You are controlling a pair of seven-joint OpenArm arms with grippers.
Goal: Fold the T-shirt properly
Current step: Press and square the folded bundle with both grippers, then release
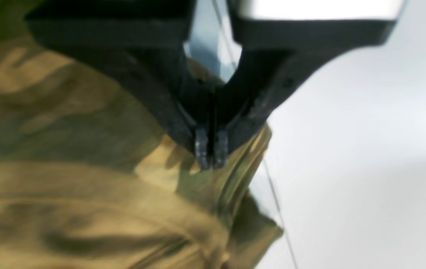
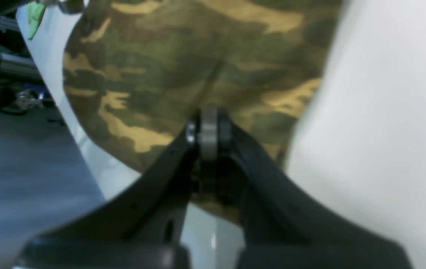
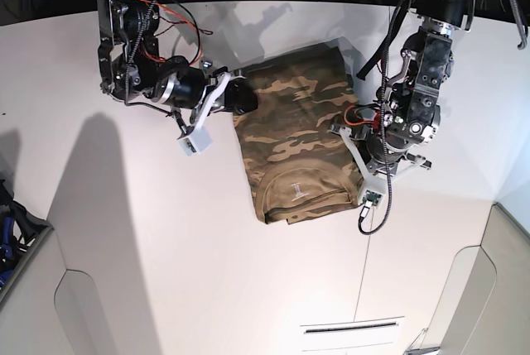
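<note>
T-shirt [image 3: 294,144], just one, lies on the table [image 3: 149,231], under two closed claws: left [image 1: 211,151], right [image 2: 209,129].

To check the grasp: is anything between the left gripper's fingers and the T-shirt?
No. In the left wrist view the left gripper has its fingers closed above the T-shirt; nothing lies between them.
</note>
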